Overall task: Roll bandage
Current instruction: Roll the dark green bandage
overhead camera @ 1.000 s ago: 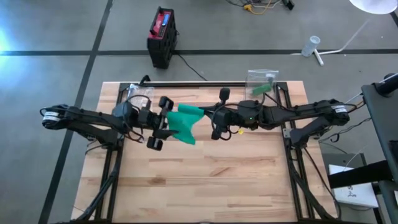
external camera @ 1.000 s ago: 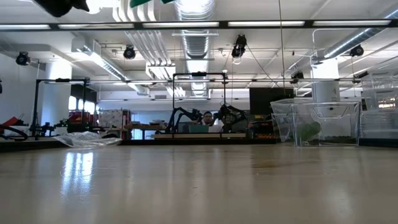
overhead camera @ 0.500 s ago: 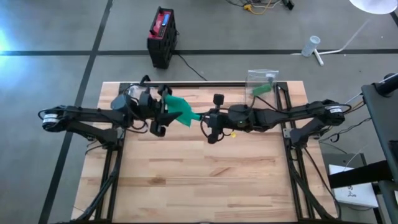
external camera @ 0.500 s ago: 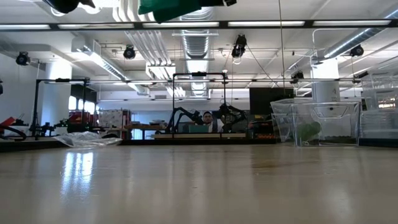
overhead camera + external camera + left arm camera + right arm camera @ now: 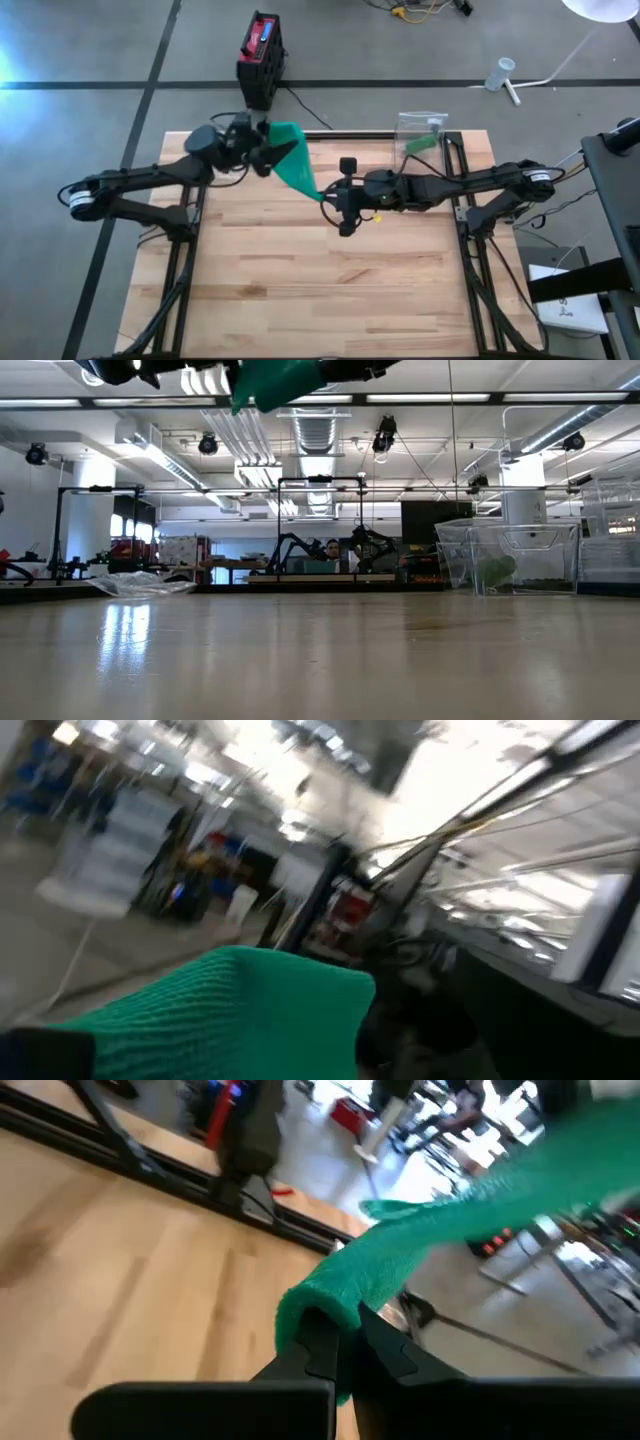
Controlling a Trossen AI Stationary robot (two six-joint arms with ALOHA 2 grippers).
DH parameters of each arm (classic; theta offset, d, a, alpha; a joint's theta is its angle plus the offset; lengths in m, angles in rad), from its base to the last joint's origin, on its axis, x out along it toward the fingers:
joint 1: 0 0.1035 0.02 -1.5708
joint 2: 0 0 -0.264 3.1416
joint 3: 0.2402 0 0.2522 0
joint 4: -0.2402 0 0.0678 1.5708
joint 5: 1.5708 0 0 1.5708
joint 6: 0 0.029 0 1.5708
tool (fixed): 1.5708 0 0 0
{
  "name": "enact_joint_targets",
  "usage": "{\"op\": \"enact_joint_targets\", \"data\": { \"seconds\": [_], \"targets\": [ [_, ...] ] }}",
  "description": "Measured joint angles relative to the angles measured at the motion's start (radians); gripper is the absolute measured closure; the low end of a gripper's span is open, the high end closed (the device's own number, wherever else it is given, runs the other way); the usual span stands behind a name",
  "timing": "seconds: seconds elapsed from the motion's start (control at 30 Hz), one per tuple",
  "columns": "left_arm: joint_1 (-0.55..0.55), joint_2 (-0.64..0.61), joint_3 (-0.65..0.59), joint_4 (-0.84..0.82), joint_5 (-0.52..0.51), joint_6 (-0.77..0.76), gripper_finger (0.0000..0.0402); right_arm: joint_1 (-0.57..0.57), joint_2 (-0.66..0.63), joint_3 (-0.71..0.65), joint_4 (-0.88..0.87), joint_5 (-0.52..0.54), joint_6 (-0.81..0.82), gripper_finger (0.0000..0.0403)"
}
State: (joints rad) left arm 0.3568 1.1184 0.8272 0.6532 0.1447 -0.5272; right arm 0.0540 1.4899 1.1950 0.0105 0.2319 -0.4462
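Observation:
A green bandage point(image 5: 298, 165) hangs above the table's far middle, stretched on a slant between my two grippers. Its wide, fanned end point(image 5: 285, 135) is at my left gripper point(image 5: 263, 150), which stands near the table's far edge and looks open. The narrow, bunched end is at my right gripper point(image 5: 331, 197), which is shut on it near the table's middle. In the low view only the bandage's lower edge point(image 5: 275, 382) shows, at the top of the picture. The left wrist view is blurred, with green bandage point(image 5: 230, 1020) filling its lower part. My left gripper has the bandage's wide end point(image 5: 250, 1005) lying at its fingers point(image 5: 40, 1055). That end is not pinched, only draped there. It stays up, clear of the table. My right gripper pinches the bandage's narrow, bunched end point(image 5: 322, 1302) between its two fingertips point(image 5: 312, 1348). The fingers come nearly level from the table's right side, along the bandage. From them the bandage runs off toward my left gripper, lifted clear of the table.
A clear plastic box point(image 5: 422, 128) holding something green stands at the far right. Crumpled clear plastic point(image 5: 145, 582) lies at the far left. A black rail point(image 5: 350, 134) runs along the far edge. The wooden table's near half point(image 5: 320, 290) is bare.
My left gripper has swung toward the table's far edge and rolled about its own axis, carrying the bandage's wide end with it. My right gripper has sunk a little with the narrow end. The bandage, bunched between the grippers before, now stretches out on a slant.

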Motion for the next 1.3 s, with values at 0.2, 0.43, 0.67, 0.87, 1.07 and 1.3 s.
{"op": "enact_joint_targets", "data": {
  "seconds": [0.2, 0.43, 0.67, 0.87, 1.07, 1.3],
  "targets": [
    [0.106, 0.068, 0.032, -0.068, 0.116, -0.011, 0.0038, 0.000, -0.001, 0.000, -0.009, -0.119, 0.004, 0.0400],
    [0.214, 0.056, 0.029, -0.209, 0.288, 0.170, 0.0042, 0.005, -0.001, 0.012, -0.009, -0.240, 0.012, 0.0400],
    [0.219, 0.032, 0.026, -0.236, 0.418, 0.212, 0.0058, 0.008, -0.010, 0.035, -0.018, -0.325, 0.070, 0.0400],
    [0.152, 0.031, 0.028, -0.070, 0.584, 0.188, 0.0052, -0.005, 0.001, 0.038, -0.022, -0.280, 0.093, 0.0400],
    [0.174, 0.030, 0.116, -0.214, 0.698, 0.366, 0.0052, -0.007, 0.006, 0.038, -0.065, -0.366, 0.144, 0.0400],
    [0.170, 0.084, 0.287, -0.697, 0.791, 0.536, 0.0059, -0.006, 0.022, 0.040, -0.067, -0.471, 0.263, 0.0400]
  ]
}}
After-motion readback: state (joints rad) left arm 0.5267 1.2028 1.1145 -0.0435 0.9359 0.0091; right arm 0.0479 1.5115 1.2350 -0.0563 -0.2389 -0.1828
